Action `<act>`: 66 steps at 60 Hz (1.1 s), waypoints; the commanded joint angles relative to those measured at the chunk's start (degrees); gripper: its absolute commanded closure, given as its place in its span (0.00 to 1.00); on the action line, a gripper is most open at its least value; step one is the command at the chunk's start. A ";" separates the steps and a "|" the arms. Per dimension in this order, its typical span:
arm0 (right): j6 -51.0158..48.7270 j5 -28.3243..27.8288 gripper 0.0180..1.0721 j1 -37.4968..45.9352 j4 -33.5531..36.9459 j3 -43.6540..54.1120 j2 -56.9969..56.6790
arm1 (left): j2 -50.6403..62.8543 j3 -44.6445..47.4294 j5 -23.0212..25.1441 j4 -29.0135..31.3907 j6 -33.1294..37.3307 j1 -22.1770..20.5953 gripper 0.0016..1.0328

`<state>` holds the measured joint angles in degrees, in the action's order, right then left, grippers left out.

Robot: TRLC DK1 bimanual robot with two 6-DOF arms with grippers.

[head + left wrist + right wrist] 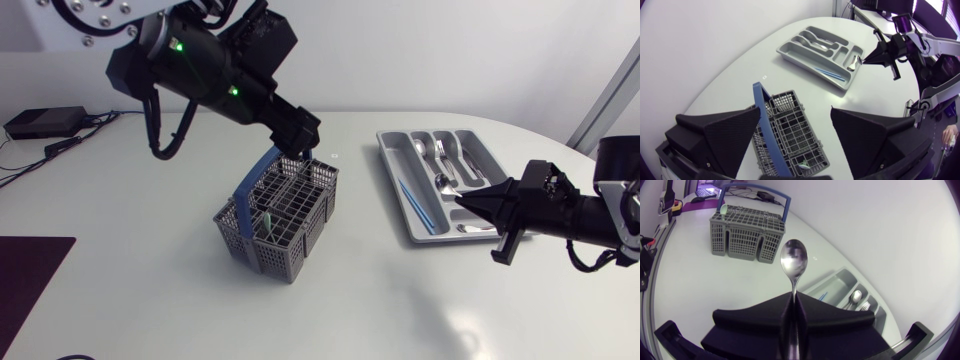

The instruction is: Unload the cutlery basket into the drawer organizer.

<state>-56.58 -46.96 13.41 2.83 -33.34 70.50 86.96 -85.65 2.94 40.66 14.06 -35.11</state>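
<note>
A white worktop (150, 290) carries everything, with the grey cutlery basket (280, 215) standing upright near its middle, its blue handle (255, 180) raised in an arch over the compartments. The left claw (795, 120) hangs directly above the basket, released, its two broad fingers (732, 132) spread far apart. In the left wrist view the handle and the mesh compartments lie between and beneath them, and neither finger clamps anything; whether a fingertip brushes the handle's far end I cannot tell. A pale green utensil (267, 222) stands in one compartment of the basket. On the right arm's side of the basket, apart from it, lies the grey drawer organizer (392, 180), with spoons and forks in its shorter compartments and two slim blue sticks (415, 205) in the long compartment nearest the basket. Beyond the organizer from the basket, the right claw (465, 202) is clenched on the handle of a metal spoon (793, 262). The fingers pinch the handle from both sides and the bowl juts out ahead of the fingertips, pointing back toward the basket and poised over the organizer.
</note>
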 commanded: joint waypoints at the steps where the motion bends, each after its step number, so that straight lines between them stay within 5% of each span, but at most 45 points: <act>1: -8.37 -2.43 0.95 3.73 4.20 -5.24 6.32 | -2.23 2.06 -0.04 1.08 1.93 1.01 0.05; 22: -31.05 1.52 0.95 9.79 25.47 -23.43 24.86 | -3.64 5.58 -1.45 4.86 5.36 -0.39 0.05; 61: -40.72 16.20 0.94 9.00 25.12 -30.20 38.92 | -9.26 17.44 -4.70 4.60 7.73 -5.23 0.05; 66: -40.72 17.08 0.84 8.91 24.94 -30.38 39.01 | -9.61 18.15 -5.93 4.51 7.82 -6.02 0.05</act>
<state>-95.22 -30.57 22.92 28.08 -62.81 108.31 78.43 -69.41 -2.26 45.10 20.86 -40.32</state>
